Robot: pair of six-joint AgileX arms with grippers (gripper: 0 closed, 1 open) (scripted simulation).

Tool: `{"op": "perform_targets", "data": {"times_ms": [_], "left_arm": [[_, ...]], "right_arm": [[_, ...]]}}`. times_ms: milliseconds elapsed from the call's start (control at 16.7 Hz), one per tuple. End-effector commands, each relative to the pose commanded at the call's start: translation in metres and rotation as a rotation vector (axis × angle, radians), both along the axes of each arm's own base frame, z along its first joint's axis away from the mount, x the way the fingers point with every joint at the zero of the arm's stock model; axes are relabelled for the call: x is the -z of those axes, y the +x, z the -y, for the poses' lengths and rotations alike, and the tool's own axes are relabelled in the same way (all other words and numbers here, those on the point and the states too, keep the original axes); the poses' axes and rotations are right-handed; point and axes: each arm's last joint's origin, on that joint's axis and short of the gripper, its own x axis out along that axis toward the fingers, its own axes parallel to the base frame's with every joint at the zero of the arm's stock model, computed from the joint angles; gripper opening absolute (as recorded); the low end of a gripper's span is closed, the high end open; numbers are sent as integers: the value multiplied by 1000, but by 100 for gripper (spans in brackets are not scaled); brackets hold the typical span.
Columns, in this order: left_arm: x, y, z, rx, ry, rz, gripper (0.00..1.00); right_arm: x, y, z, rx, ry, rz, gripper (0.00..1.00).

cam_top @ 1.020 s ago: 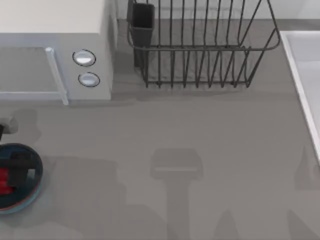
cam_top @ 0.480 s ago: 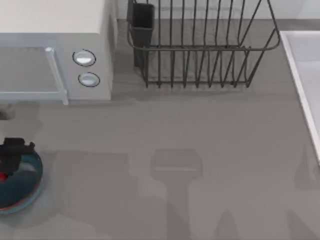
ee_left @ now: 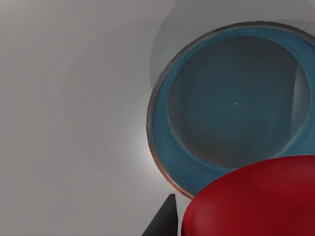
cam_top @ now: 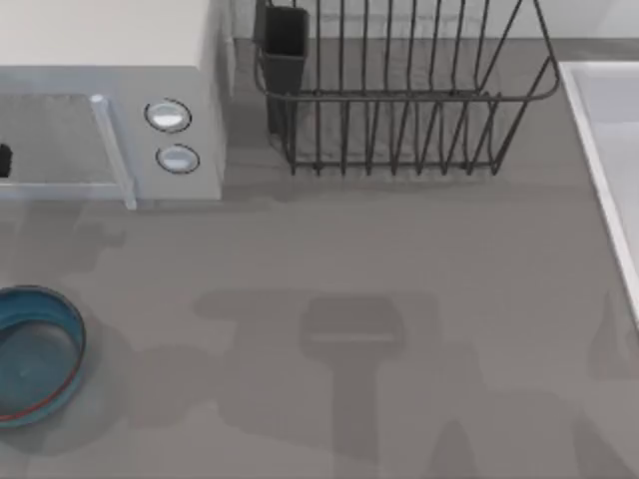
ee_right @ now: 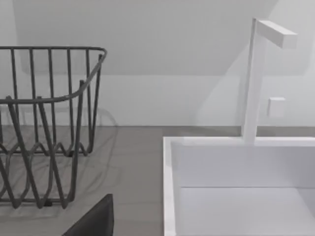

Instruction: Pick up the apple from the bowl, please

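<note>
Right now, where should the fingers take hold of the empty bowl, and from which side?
Probably the blue rim of the bowl, from above: one finger inside, one outside. It sits upright and open, its wall is thin, and the apple is out, in the left gripper. Right gripper idles near the sink.

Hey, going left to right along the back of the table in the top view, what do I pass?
Microwave → its two round knobs → dark cup → wire dish rack → white sink.
</note>
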Motion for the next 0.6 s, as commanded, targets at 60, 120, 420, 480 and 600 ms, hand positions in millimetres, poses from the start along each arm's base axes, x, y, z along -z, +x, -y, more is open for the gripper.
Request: {"op": "perform_targets", "data": {"times_ms": [60, 120, 420, 480, 600], "left_arm": [[-19, -4, 0, 0, 0, 1, 0], [-36, -10, 1, 0, 0, 4, 0], [-85, -33, 2, -1, 1, 37, 0], [-86, -34, 2, -1, 1, 38, 0], [-86, -34, 2, -1, 1, 38, 0]], "right_arm": [[0, 0, 0, 0, 0, 0, 100], [0, 0, 0, 0, 0, 0, 100], [0, 0, 0, 0, 0, 0, 100], [0, 0, 0, 0, 0, 0, 100], [0, 0, 0, 0, 0, 0, 100]]}}
